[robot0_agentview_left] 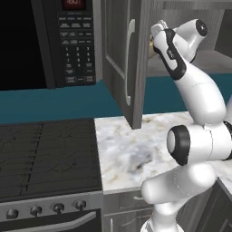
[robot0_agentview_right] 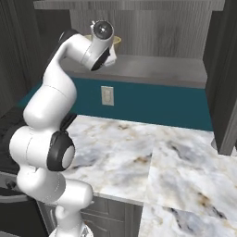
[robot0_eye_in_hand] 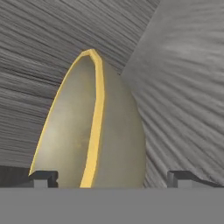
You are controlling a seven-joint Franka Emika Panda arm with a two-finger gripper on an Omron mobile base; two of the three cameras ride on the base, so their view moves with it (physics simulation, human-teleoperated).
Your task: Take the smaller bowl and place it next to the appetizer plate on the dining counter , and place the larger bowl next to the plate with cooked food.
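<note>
Task progress: early, by my judgement; the larger bowl [robot0_eye_in_hand: 94,131] sits on the shelf of the open upper cabinet [robot0_agentview_right: 152,69], not yet lifted, and no dining counter or plate is in sight here.
Left to do: grasp this bowl, carry it to the plate with cooked food, and handle the smaller bowl as well; both placements appear to be outstanding.
Tool: the tool [robot0_eye_in_hand: 111,177] is raised into the cabinet at shelf height, its fingertips [robot0_eye_in_hand: 43,177] spread wide apart, one on each side of the bowl, clamped on nothing.
Larger bowl, place: on the cabinet shelf, far and high above the worktop [robot0_agentview_right: 139,152], just beyond the tool; in the right base view its pale yellow rim peeks out behind the wrist [robot0_agentview_right: 115,40].
Larger bowl, contents: the inside that shows in the hand view looks bare, a plain beige wall under a yellow rim; nothing in it that I can make out.
Cabinet: door [robot0_agentview_left: 124,59] swung open to the left of the arm; grey wood back wall behind the bowl; I cannot tell whether anything else sits on the shelf.
Worktop: marbled surface below the cabinet, right of the stove [robot0_agentview_left: 45,154]; microwave [robot0_agentview_left: 50,41] hangs above the stove.
Next move, as a judgement: the fingers need to close on the bowl's rim or wall before any lift.
</note>
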